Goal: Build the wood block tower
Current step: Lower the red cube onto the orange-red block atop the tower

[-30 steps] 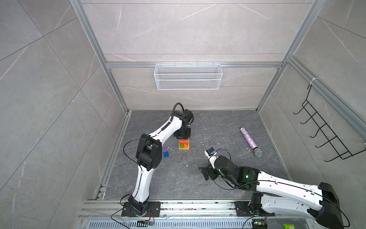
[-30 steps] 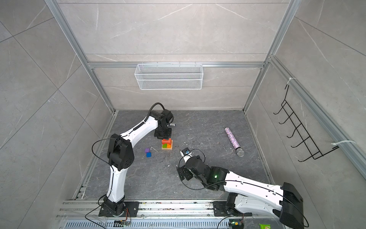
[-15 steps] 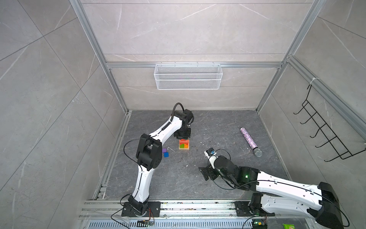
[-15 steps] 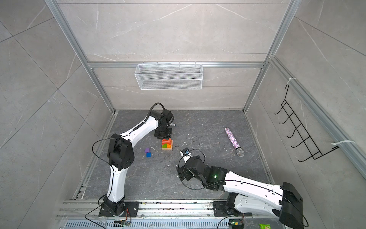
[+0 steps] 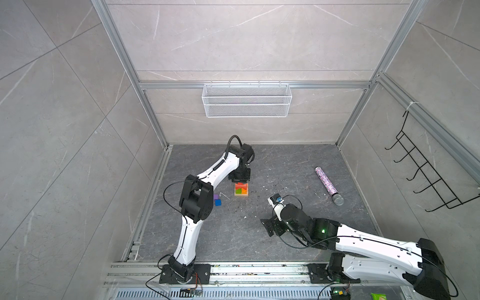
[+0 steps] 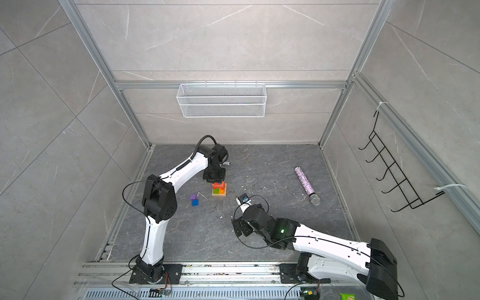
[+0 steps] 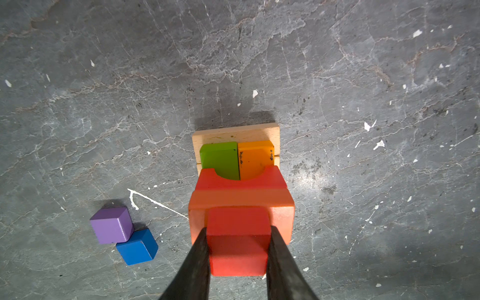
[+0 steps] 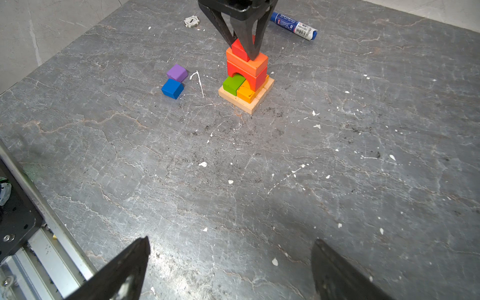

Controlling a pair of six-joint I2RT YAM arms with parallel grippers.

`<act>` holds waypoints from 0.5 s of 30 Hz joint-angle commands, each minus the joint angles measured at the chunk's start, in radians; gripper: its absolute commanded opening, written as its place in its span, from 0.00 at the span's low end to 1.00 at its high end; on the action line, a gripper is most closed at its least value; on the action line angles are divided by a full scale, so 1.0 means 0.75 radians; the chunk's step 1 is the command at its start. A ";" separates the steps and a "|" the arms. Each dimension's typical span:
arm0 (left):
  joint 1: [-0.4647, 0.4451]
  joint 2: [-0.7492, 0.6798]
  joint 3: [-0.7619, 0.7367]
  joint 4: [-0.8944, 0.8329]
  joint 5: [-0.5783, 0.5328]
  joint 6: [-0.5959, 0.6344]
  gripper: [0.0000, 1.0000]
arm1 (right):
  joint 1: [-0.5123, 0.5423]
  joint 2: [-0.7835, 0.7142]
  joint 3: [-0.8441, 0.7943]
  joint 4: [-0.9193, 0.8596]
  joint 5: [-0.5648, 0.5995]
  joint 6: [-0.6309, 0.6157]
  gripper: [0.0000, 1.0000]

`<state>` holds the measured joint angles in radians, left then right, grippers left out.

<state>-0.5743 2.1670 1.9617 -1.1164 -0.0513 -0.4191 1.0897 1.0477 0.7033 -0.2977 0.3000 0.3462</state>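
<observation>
Gripping the red cube (image 7: 237, 255), the left gripper (image 7: 239, 231) holds it on top of the tower (image 8: 246, 75), which stands on the floor (image 8: 233, 161). Purple cube (image 8: 177, 72) and blue cube (image 8: 172, 88) lie touching, near the tower's base. The right gripper (image 8: 230, 242) hangs well apart from the tower, jaws spread wide, holding nothing.

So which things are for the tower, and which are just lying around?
For the job: the tower, the red cube in the left tool, the purple cube, the blue cube.
Lying about: the blue marker pen, the poker chip, the glittery microphone.
</observation>
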 commanded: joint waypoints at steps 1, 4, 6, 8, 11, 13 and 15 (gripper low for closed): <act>-0.003 0.017 0.029 -0.015 -0.006 0.013 0.20 | 0.010 0.006 0.025 -0.018 0.011 -0.006 0.98; -0.003 0.017 0.026 -0.014 -0.005 0.013 0.21 | 0.011 0.006 0.028 -0.020 0.011 -0.006 0.98; -0.005 0.017 0.027 -0.014 0.003 0.015 0.23 | 0.011 0.010 0.026 -0.019 0.011 -0.005 0.98; -0.007 0.018 0.025 -0.014 0.004 0.016 0.25 | 0.010 0.012 0.027 -0.018 0.011 -0.005 0.98; -0.006 0.017 0.023 -0.015 0.002 0.015 0.27 | 0.011 0.012 0.026 -0.018 0.011 -0.005 0.98; -0.006 0.017 0.023 -0.015 0.000 0.015 0.28 | 0.010 0.012 0.029 -0.019 0.011 -0.005 0.98; -0.007 0.013 0.025 -0.015 -0.003 0.016 0.29 | 0.010 0.014 0.029 -0.019 0.011 -0.005 0.98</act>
<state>-0.5747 2.1670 1.9617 -1.1164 -0.0509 -0.4191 1.0901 1.0531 0.7033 -0.2977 0.3000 0.3462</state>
